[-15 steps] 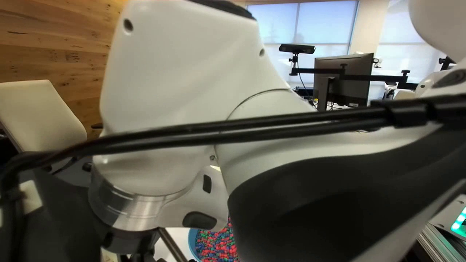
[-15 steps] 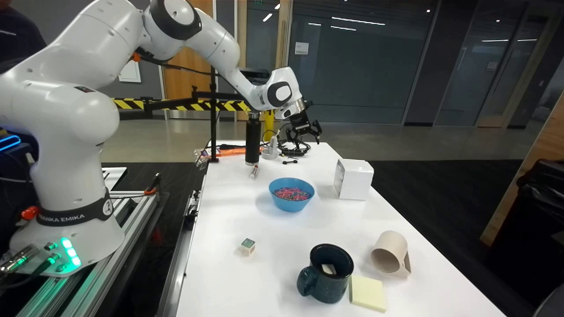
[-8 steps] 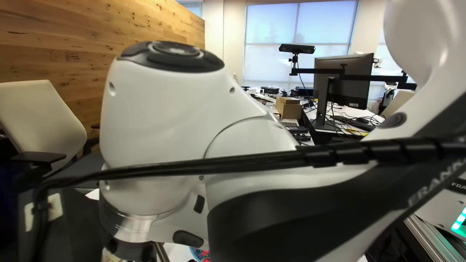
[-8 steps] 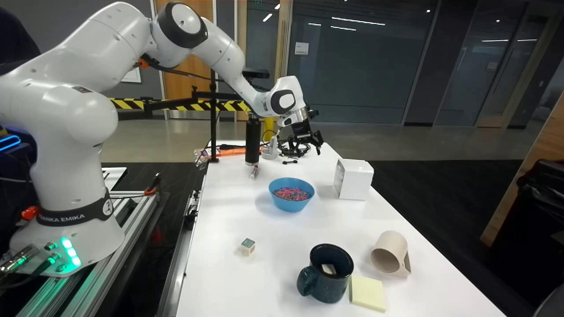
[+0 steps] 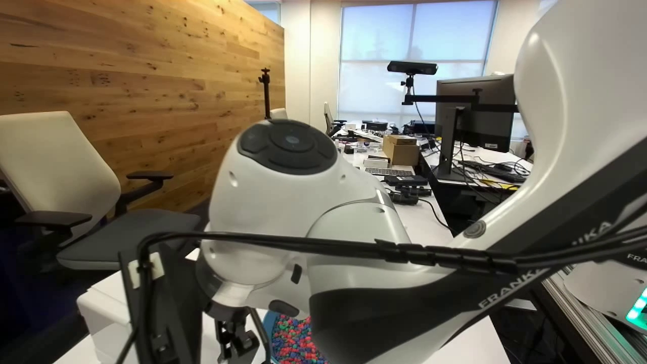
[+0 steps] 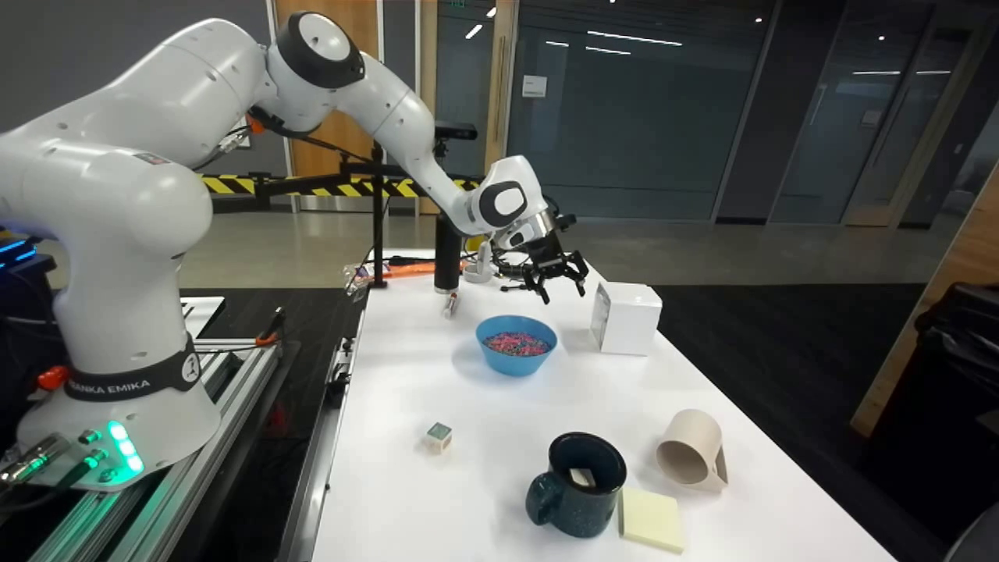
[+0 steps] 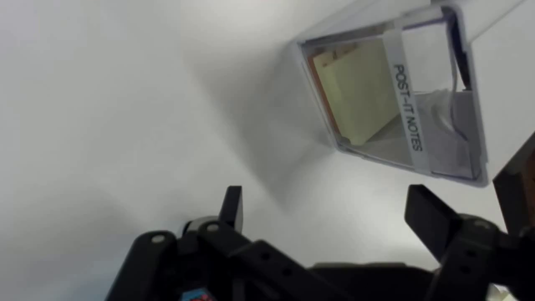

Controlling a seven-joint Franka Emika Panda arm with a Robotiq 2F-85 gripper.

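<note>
As the arm (image 5: pixel 354 278) swings down, the gripper (image 7: pixel 327 203) comes with it, lower now than a second ago and closer to the box (image 6: pixel 626 318)! Jaws spread wide, bare table (image 6: pixel 499 414) showing between the fingers (image 7: pixel 232 205). The box hasn't budged; it stands on the table near the gripper, apart from it, and with the arm lower it has popped out in an exterior view that mostly hid it half a second back. Wrist view is soft, but the clear front with yellow notes (image 7: pixel 361 94) behind a POST-IT NOTES label (image 7: pixel 407 108) looks to be that same box's. Next out, the bowl (image 6: pixel 515 365) of coloured beads (image 5: pixel 297 339), right where it was, and the arm blocks part of it in an exterior view. Over by the far end stands the bottle (image 6: pixel 447 259), its top now covered by the arm. Farther from the gripper, the beige mug (image 6: pixel 698 433) lies on its side, and the cube (image 6: pixel 439 437) sits well apart from it. Last comes the dark mug (image 6: pixel 579 503), upright, something pale inside, the pad (image 6: pixel 652 520) just beside it.
</note>
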